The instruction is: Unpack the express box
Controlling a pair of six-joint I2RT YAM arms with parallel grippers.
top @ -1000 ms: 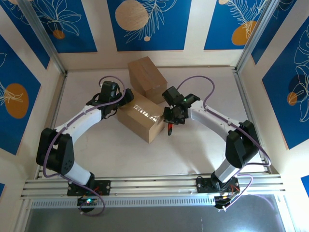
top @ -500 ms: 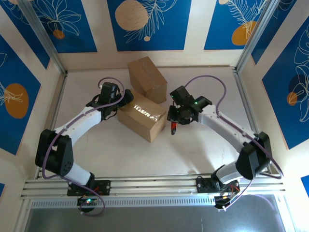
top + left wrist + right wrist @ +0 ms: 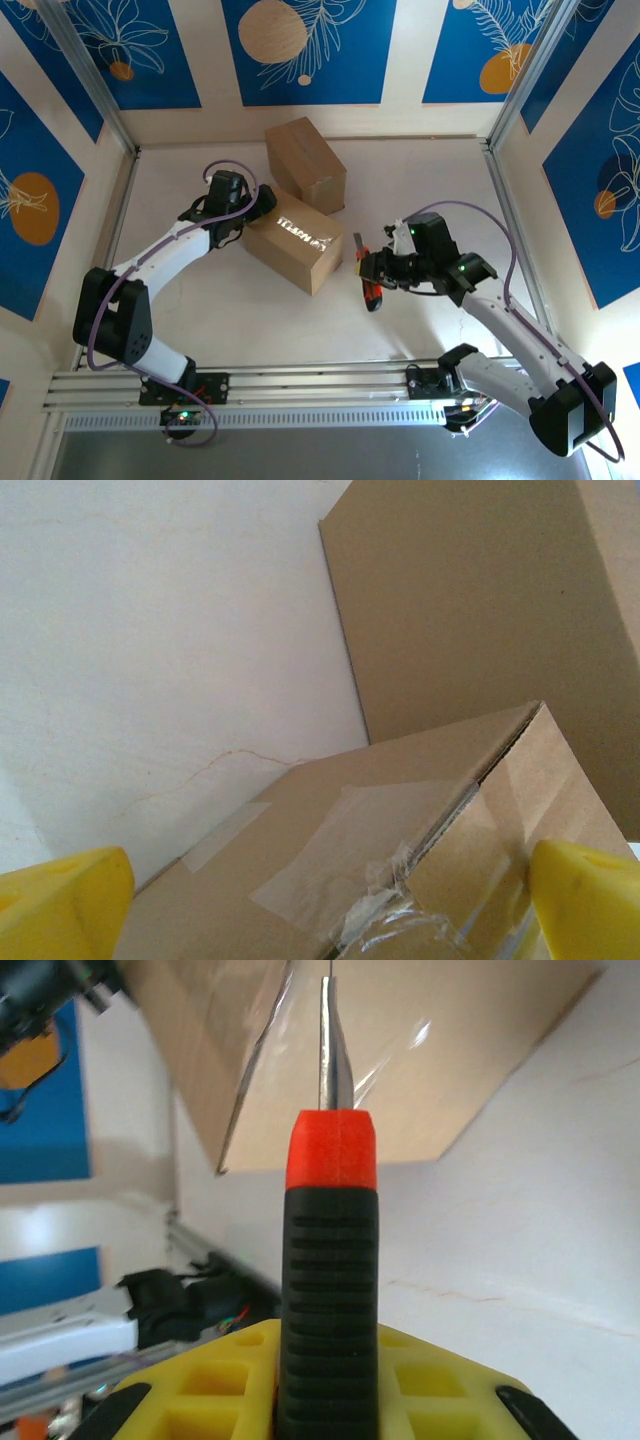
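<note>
The express box (image 3: 292, 240) is a brown carton sealed with clear tape, lying mid-table. My left gripper (image 3: 256, 214) stands open at its left end. In the left wrist view the yellow fingertips (image 3: 62, 900) flank the box's taped corner (image 3: 400, 810), where the tape (image 3: 395, 895) is torn at the seam. My right gripper (image 3: 380, 271) is shut on a tool (image 3: 367, 283) with a black handle, a red collar and a thin metal blade, held just right of the box. In the right wrist view the tool (image 3: 330, 1250) points at the box's glossy taped face (image 3: 400, 1070).
A second plain brown carton (image 3: 305, 163) lies behind the express box, touching its far side, and fills the upper right of the left wrist view (image 3: 480, 600). White tabletop (image 3: 420, 180) spreads to the right. Metal frame posts (image 3: 515, 230) edge the table.
My right arm has drawn back from the box's right end toward the near right, carrying the tool. The left arm and both boxes have stayed put.
</note>
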